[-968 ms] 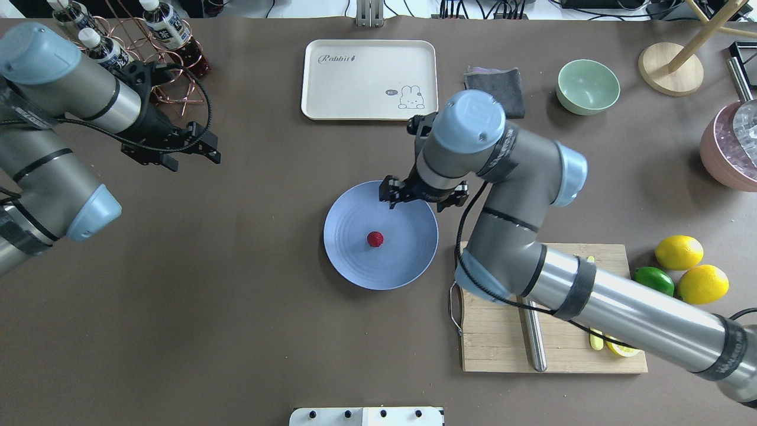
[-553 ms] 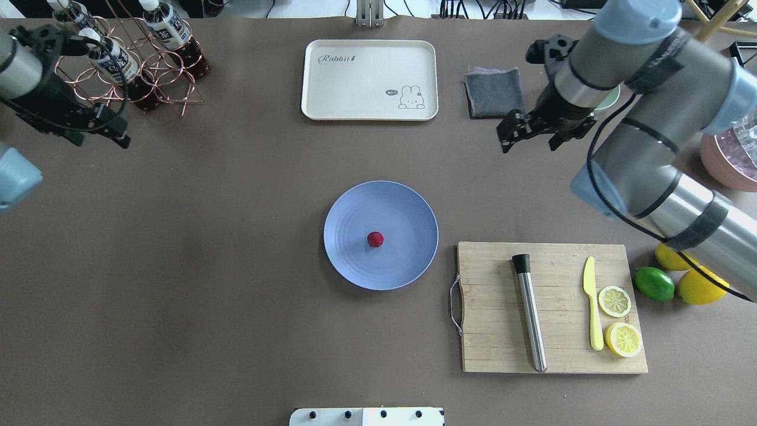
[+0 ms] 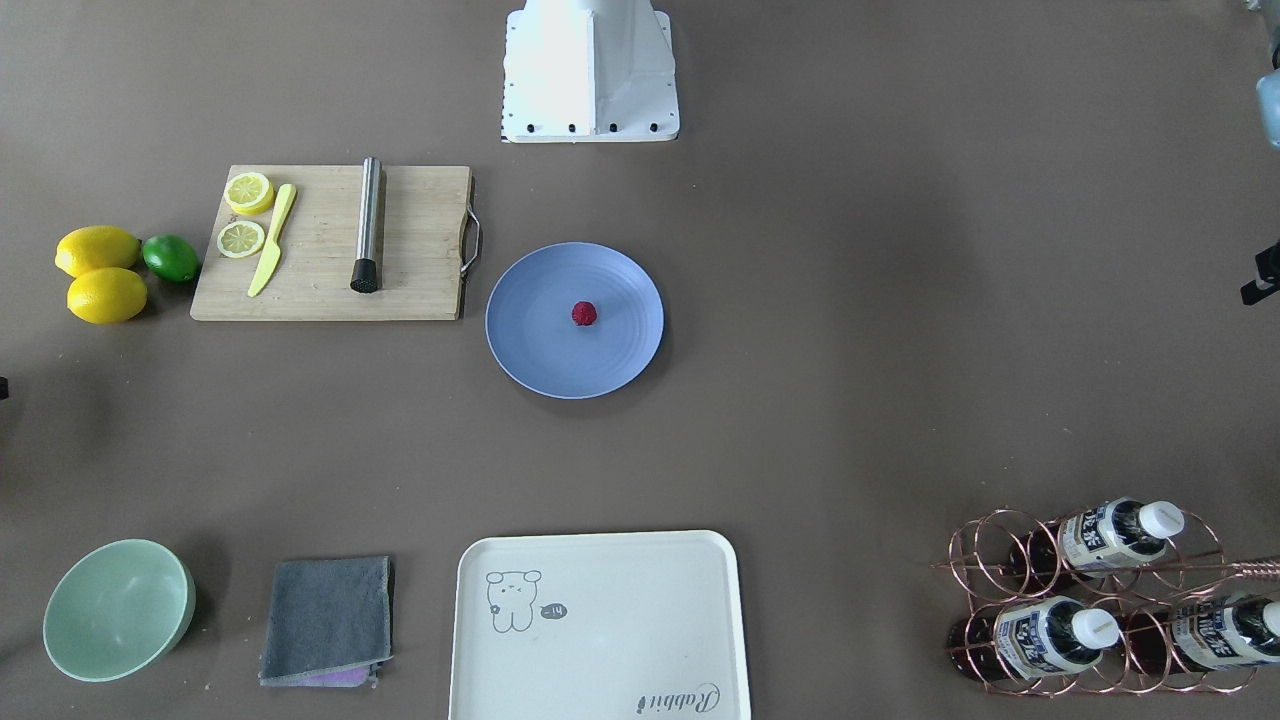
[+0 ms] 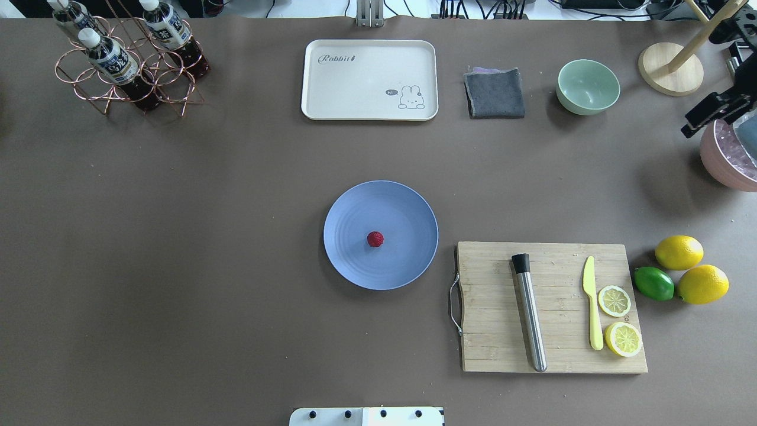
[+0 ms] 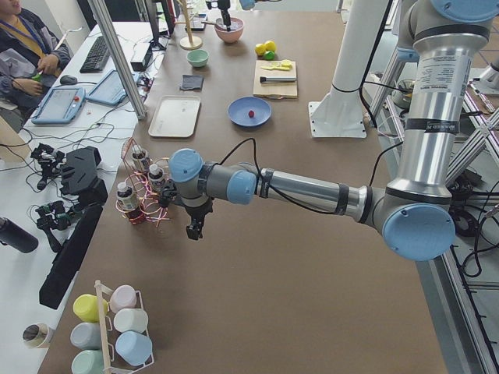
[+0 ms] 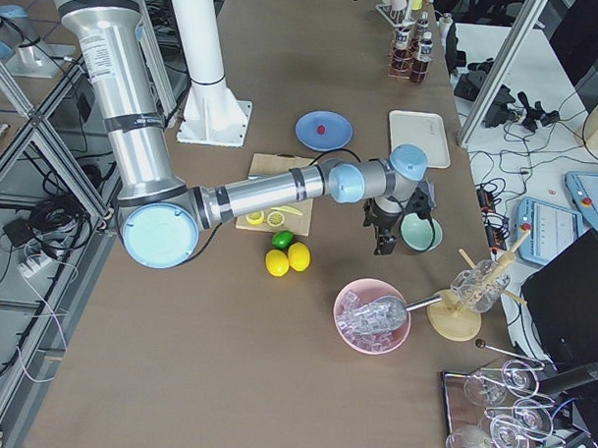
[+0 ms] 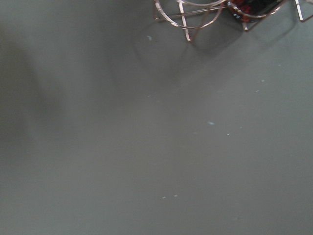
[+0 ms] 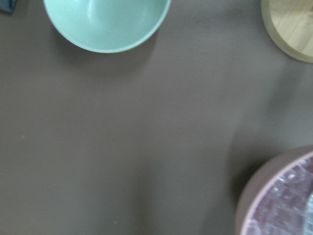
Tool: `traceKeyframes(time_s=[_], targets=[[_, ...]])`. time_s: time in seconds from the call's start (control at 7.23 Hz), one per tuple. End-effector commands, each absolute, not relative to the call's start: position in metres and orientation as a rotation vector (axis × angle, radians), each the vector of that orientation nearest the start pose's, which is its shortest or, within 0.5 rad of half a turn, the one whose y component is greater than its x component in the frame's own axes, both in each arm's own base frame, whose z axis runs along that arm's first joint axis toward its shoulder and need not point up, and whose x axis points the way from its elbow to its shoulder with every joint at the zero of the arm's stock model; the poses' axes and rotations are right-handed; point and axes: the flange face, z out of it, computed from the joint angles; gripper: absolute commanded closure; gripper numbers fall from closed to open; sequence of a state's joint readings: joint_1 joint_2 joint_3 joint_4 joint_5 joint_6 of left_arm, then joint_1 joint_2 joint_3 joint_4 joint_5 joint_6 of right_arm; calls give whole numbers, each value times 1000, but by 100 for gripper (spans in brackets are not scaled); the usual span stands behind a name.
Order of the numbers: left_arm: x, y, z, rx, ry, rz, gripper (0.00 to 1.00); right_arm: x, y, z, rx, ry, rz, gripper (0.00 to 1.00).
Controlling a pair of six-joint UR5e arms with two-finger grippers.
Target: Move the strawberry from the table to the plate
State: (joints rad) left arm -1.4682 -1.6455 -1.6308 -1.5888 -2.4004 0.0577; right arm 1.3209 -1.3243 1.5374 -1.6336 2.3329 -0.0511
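The small dark red strawberry (image 4: 375, 239) lies near the middle of the periwinkle-blue plate (image 4: 408, 207) at the centre of the brown-grey table (image 4: 207, 266); the front-facing view shows the same strawberry (image 3: 584, 314) on the plate (image 3: 535, 345). Only a black fragment of my right gripper (image 4: 709, 112) shows at the overhead view's right edge, beside the pink bowl and far from the plate. My left gripper (image 5: 192, 230) hangs over bare table next to the bottle rack, with a sliver of it (image 3: 1262, 278) at the front-facing view's edge. Neither wrist view shows fingers, so I cannot tell either gripper's state.
A cutting board (image 4: 491, 307) with a muddler, yellow knife and lemon halves lies right of the plate. Two lemons (image 4: 679, 252) and a lime sit beyond it. A cream tray (image 4: 369, 79), grey cloth (image 4: 495, 93), mint bowl (image 4: 588, 86) and bottle rack (image 4: 127, 65) line the far side.
Both arms have swung outward. The right gripper went from the plate's far rim to the table's right edge, and the left arm left the overhead view. The strawberry has stayed on the plate.
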Motion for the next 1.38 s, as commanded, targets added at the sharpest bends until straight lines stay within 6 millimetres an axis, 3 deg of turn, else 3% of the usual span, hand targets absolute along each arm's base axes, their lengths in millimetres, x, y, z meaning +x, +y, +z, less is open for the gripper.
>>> traceKeyframes(time_s=[0.0, 0.14, 1.24], targets=[[-36, -520, 612, 126, 829, 205, 3, -6, -561, 640, 41, -780, -371, 0], [-38, -508, 625, 113, 834, 197, 3, 17, -559, 638, 61, -783, -341, 0], [-48, -497, 632, 115, 818, 176, 2, 18, -548, 647, 50, -796, -327, 0]])
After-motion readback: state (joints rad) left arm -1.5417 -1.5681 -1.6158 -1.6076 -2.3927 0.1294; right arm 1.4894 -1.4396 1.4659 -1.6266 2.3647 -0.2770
